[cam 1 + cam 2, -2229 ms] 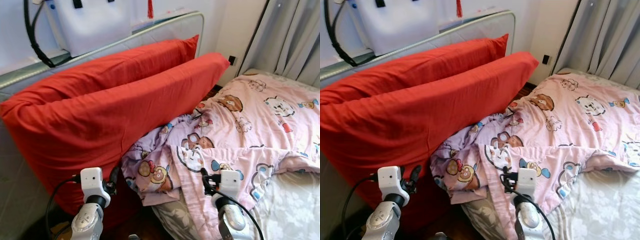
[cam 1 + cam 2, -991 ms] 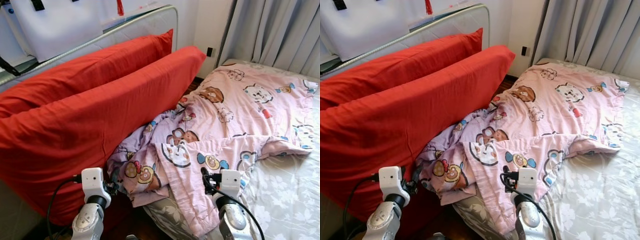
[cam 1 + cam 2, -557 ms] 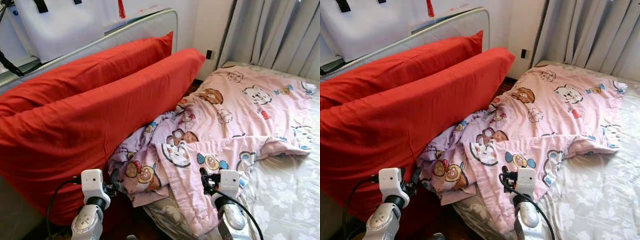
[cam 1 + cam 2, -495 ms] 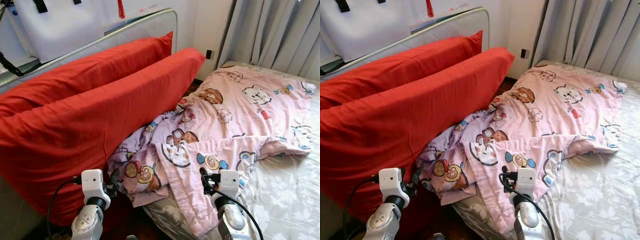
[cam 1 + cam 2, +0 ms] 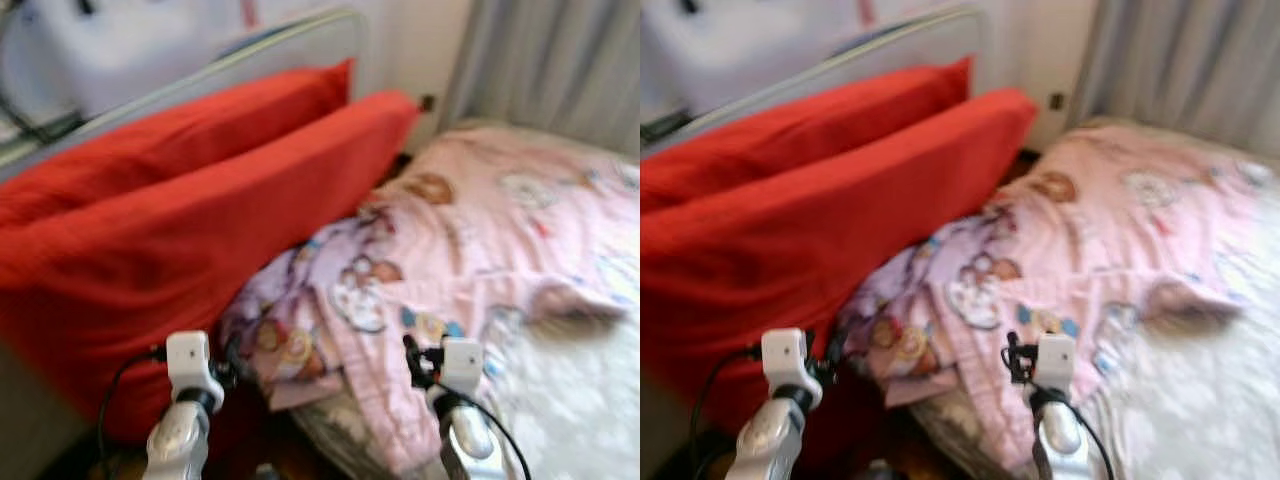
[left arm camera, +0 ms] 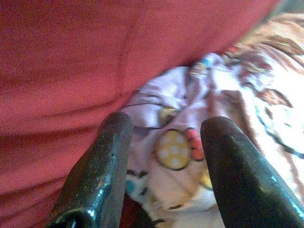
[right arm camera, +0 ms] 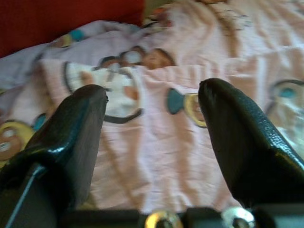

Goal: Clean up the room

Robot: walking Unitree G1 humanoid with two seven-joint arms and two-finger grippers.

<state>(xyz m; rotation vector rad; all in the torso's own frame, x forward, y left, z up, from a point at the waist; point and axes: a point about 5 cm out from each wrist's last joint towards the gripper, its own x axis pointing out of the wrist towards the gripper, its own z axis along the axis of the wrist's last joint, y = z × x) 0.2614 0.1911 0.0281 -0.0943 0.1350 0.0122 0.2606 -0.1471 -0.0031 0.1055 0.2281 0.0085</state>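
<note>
I find the pink cartoon-print quilt [image 5: 470, 240] rumpled across the bed, its bunched end crowded against the folded red pad by an upright mattress [image 5: 250, 55] and its folded hem spilling over the near edge of the bed [image 5: 570, 400]. The head views are blurred. I judge the quilt light, limp and easy to pinch, but liable to drag and sag; the doubled fold at the near edge looks the best hold. The pad should be soft and bulky, best taken at a corner. My left gripper [image 6: 161, 161] hangs with its fingers apart, empty, at the seam between pad and quilt. My right gripper [image 7: 152, 137] is likewise spread and empty, over the quilt's folded hem. Open mattress lies toward the curtain [image 5: 560, 70] side; the pad side is cramped.
</note>
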